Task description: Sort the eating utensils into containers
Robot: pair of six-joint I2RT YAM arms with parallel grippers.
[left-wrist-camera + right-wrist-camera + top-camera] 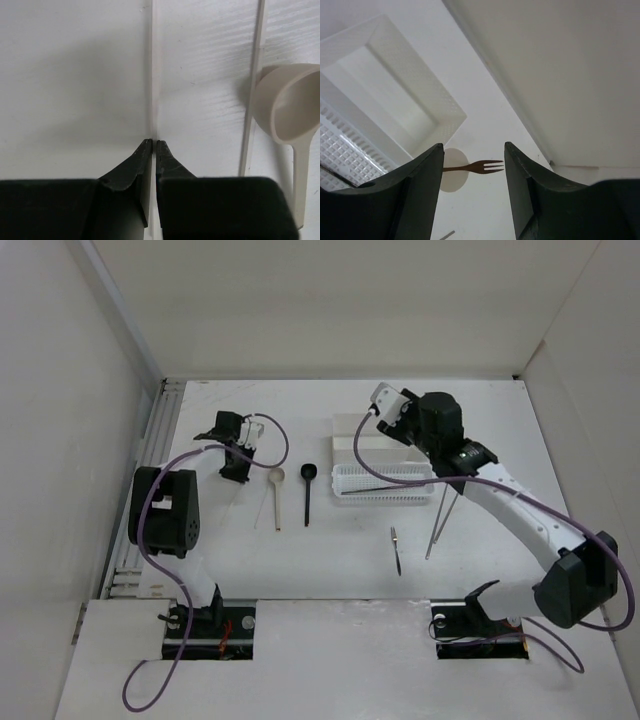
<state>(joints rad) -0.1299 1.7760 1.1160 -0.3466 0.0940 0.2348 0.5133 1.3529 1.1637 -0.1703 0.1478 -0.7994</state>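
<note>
My left gripper point(154, 141) is shut on a thin pale stick point(152, 75) lying on the table; in the top view it point(235, 472) sits at the far left. A second pale stick point(255, 90) and the beige spoon point(287, 110) lie to its right. The black spoon point(307, 490) lies beside the beige spoon point(276, 478). My right gripper point(473, 146) is open and empty, held above the white box point(395, 90). Below it, a dark fork point(482, 166) reaches out from a round beige cup point(451, 182). The perforated basket tray point(385, 483) stands in front of the box.
Another dark fork point(397, 550) and two dark sticks point(438, 520) lie on the table in front of the basket. The back wall rises just beyond the box, and the left wall's rail runs along the table's left edge.
</note>
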